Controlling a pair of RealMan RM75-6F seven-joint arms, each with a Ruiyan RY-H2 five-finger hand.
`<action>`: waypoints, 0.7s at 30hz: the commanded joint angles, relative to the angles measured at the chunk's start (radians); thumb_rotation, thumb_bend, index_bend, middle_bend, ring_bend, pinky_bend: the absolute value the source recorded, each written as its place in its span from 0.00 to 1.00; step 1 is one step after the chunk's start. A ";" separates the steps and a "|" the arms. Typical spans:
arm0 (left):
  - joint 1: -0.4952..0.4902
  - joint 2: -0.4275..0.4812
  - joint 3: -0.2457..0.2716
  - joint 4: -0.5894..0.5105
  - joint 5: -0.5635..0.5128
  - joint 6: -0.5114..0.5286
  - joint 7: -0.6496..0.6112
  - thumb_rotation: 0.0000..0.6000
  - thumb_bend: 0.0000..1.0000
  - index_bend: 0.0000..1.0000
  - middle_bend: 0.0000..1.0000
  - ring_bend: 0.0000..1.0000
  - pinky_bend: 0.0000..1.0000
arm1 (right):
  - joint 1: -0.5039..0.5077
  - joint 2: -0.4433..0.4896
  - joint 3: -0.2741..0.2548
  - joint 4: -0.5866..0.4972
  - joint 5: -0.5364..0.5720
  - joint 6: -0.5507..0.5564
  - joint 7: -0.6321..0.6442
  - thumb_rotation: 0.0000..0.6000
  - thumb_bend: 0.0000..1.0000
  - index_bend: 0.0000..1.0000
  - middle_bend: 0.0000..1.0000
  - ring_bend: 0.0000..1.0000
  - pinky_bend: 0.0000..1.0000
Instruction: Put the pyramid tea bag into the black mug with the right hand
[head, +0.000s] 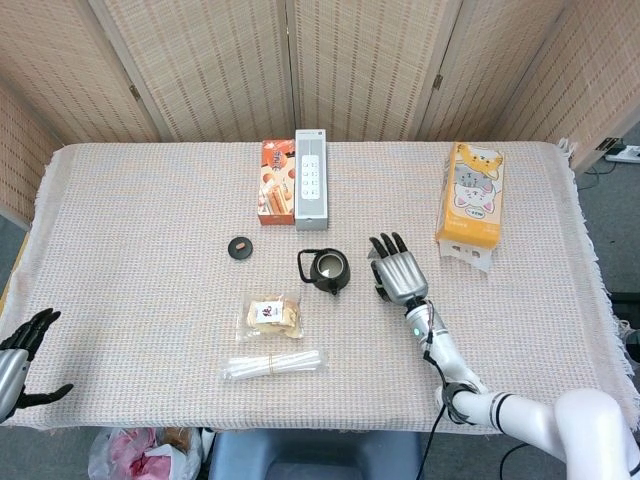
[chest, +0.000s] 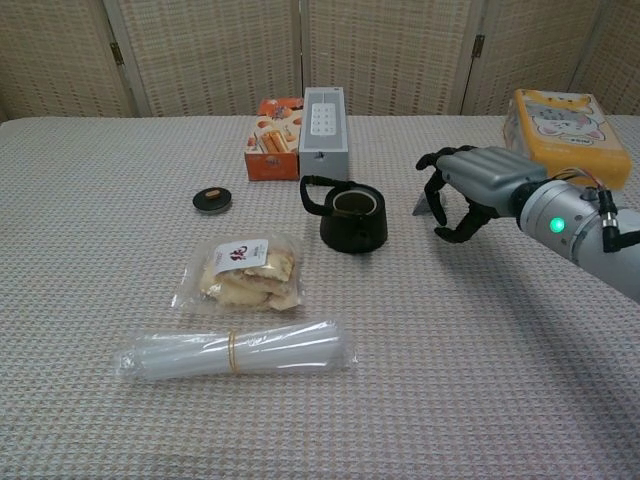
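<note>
Across the whole tabletop (head: 150, 220), a coarse beige woven cloth, fringed at the right edge.

Near the far right corner, flat on the cloth: a soft yellow tissue pack (chest: 565, 125) printed with a cartoon cat.

Close to the near edge, left of middle: a long bundle of clear plastic sleeves (chest: 235, 352), banded round the middle.

At the middle of the far edge, side by side and touching: a white rectangular power strip (head: 310, 178) and, on its left, an orange cardboard snack box (head: 277, 182).

Low at the cloth right of centre: the right hand (chest: 470, 190), metal-grey with black fingers (chest: 462, 230), curled downward near the pyramid tea bag (chest: 424, 204), a small pale triangle resting on the cloth.

At the near left corner, off the edge: the left hand (head: 22, 350), fingers apart, holding nothing.

Just behind the sleeves: a crinkled clear packet of pale biscuits (chest: 243, 272) with a white label.

At the centre, near the tea bag on its left but apart from it: the black mug (chest: 352, 220), squat, round and glossy, handle to the left.

Left of the mug: a small round black lid (chest: 212, 199).
</note>
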 joint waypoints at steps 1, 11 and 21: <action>0.000 -0.003 0.001 -0.004 0.000 0.000 0.012 1.00 0.13 0.00 0.09 0.14 0.28 | -0.023 0.090 0.025 -0.146 -0.023 0.071 -0.012 1.00 0.31 0.67 0.09 0.00 0.00; -0.001 -0.010 -0.003 -0.013 -0.018 -0.008 0.044 1.00 0.13 0.00 0.09 0.14 0.28 | -0.023 0.231 0.091 -0.416 0.013 0.139 -0.090 1.00 0.33 0.67 0.10 0.00 0.00; -0.001 -0.007 -0.007 -0.014 -0.029 -0.012 0.039 1.00 0.13 0.00 0.09 0.14 0.28 | 0.019 0.265 0.136 -0.536 0.071 0.159 -0.146 1.00 0.33 0.67 0.10 0.00 0.00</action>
